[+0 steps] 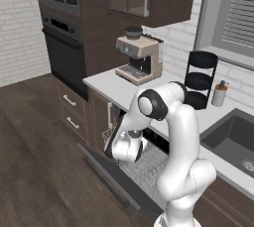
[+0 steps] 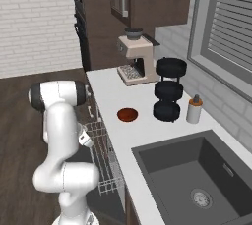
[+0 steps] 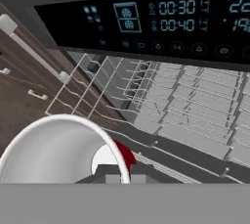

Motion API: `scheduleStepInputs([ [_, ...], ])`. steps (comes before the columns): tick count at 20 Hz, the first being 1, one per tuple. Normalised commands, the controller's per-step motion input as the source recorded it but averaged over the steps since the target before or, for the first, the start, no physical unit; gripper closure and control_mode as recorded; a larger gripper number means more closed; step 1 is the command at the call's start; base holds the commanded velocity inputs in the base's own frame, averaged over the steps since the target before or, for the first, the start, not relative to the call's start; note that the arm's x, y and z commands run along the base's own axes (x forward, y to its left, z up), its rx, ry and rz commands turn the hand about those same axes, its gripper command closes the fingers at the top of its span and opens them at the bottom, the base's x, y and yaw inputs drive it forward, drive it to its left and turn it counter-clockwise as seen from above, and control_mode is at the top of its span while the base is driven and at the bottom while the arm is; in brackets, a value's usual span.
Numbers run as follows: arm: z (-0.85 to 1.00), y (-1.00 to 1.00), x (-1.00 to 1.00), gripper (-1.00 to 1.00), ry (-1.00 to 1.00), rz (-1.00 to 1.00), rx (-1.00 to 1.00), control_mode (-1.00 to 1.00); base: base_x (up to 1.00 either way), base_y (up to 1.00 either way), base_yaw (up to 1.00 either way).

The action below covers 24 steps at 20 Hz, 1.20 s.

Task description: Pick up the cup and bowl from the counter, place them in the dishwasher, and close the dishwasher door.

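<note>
**Cup in closed gripper over open dishwasher rack; bowl on counter**

Gripper [image 3: 119,171] mostly cut off by the bottom edge in the hand view; jaws read as closed on the cup [image 3: 63,149], white rim and pale inside facing the camera, a sliver of red wall beside the fingertip. In the left base view the hand is hidden behind the arm's wrist; in the right base view the cup [image 2: 84,137] is a small whitish shape at the hand, hard to make out, just over the wire rack [image 2: 106,162].

Dishwasher [image 3: 146,27] open, control strip lit: readable "00:30" and "00:40"; further digits at the right are cut off, icons too small to read. Dishwasher door [image 1: 106,176] tilted partway open, partly hidden by the arm.

Bowl [image 2: 127,115] sits on the counter [image 2: 110,91], near the black tiered rack [image 2: 169,89]; in the left base view the arm covers that spot. Coffee machine [image 1: 139,57] at the counter's far end, no legible brand. Beige dispenser bottle [image 2: 194,109] beside the tiered rack. Sink [image 2: 197,175] cut off at the frame edge.
</note>
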Motion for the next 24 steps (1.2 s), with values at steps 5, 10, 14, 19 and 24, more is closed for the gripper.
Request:
scheduleStepInputs([
  [5,-0.06,-0.16,0.47,1.0,0.01,0.0,0.0,-1.0,0.0,0.0,0.0],
  [10,-0.33,0.0,0.35,1.0,0.0,0.0,-0.01,-1.0,0.0,0.0,0.0],
  [14,-0.4,0.02,0.3,1.0,0.0,0.0,-0.01,-1.0,0.0,0.0,0.0],
  [19,-0.67,0.22,0.45,1.0,0.0,-0.04,-0.07,-1.0,0.0,0.0,0.0],
  [24,-0.38,0.02,0.29,1.0,0.0,-0.08,-0.02,-1.0,0.0,0.0,0.0],
])
